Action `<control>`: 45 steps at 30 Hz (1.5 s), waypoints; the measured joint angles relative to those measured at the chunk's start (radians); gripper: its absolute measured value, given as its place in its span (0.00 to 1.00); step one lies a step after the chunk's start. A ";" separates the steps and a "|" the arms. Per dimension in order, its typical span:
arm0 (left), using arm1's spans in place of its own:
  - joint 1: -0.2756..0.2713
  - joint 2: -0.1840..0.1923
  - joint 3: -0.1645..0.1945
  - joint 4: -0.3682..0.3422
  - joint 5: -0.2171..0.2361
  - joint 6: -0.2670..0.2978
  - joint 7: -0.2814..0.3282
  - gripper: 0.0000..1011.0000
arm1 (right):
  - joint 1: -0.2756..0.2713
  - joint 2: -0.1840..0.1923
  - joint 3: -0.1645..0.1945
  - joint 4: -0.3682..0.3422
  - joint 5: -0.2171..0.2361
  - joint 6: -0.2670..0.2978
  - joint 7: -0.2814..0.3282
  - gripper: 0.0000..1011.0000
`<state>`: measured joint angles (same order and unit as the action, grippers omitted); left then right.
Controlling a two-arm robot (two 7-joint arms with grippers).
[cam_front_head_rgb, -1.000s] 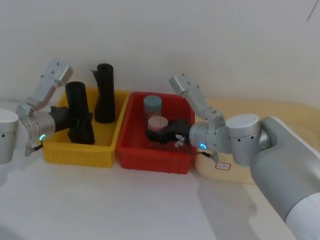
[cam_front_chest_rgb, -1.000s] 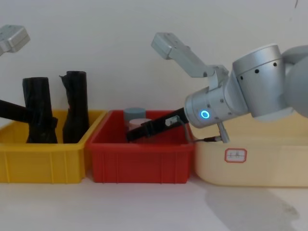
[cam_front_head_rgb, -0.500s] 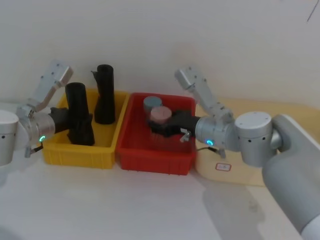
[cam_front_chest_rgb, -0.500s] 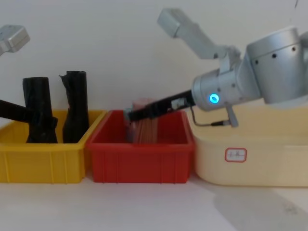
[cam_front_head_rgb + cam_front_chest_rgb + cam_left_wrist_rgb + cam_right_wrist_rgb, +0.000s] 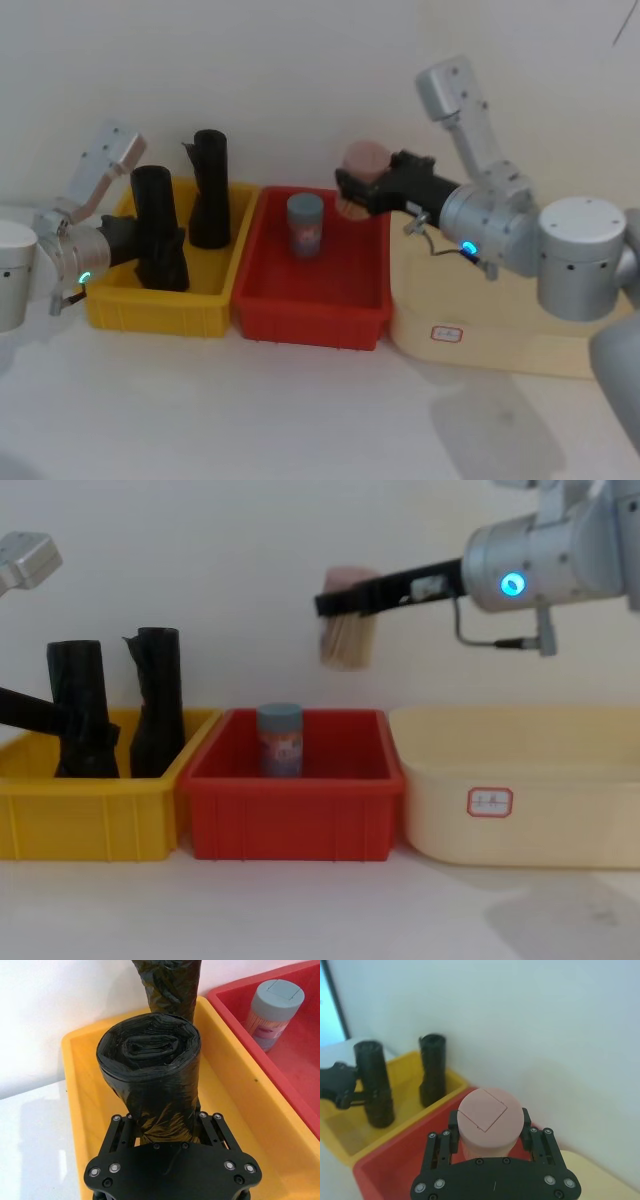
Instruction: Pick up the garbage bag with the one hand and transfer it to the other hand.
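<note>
While right claw (image 5: 350, 190) holds jar (image 5: 366, 157) aloft, left claw (image 5: 150, 245) grips garbage bag (image 5: 155, 200) mid-height.

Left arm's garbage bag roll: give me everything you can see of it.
The bag is a tall black roll of glossy, crinkled plastic film, its wound end showing on top, slightly wider at the base. It stands upright, base down in the yellow bin. The left pincer is shut on its lower half from both sides. A second roll stands behind it, apart. The right pincer, holding a jar, is nowhere near it.
</note>
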<state>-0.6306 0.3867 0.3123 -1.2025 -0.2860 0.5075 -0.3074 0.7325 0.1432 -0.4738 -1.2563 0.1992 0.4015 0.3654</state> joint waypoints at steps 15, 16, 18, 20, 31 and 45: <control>0.000 0.000 0.000 0.000 0.000 0.000 0.000 0.48 | -0.098 0.057 0.078 -0.194 -0.054 0.014 -0.152 0.66; 0.000 0.000 0.000 0.000 0.000 0.000 0.000 0.48 | -0.107 0.062 0.084 -0.203 -0.061 0.015 -0.166 0.66; 0.000 0.000 0.000 0.000 0.000 0.000 0.000 0.48 | -0.117 0.067 0.092 -0.211 -0.069 0.016 -0.182 0.66; 0.000 0.000 0.000 0.000 0.000 0.000 0.000 0.48 | -0.133 0.073 0.104 -0.218 -0.078 0.018 -0.202 0.66; 0.000 0.000 0.000 0.000 0.000 0.000 0.000 0.48 | -0.203 0.080 0.174 -0.194 -0.069 0.033 -0.256 0.66; 0.000 0.000 0.000 0.000 0.000 0.000 0.000 0.48 | -0.261 0.061 0.258 -0.110 0.013 0.044 -0.224 0.77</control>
<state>-0.6306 0.3867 0.3123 -1.2025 -0.2860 0.5073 -0.3075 0.4711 0.2038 -0.2158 -1.3661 0.2120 0.4459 0.1413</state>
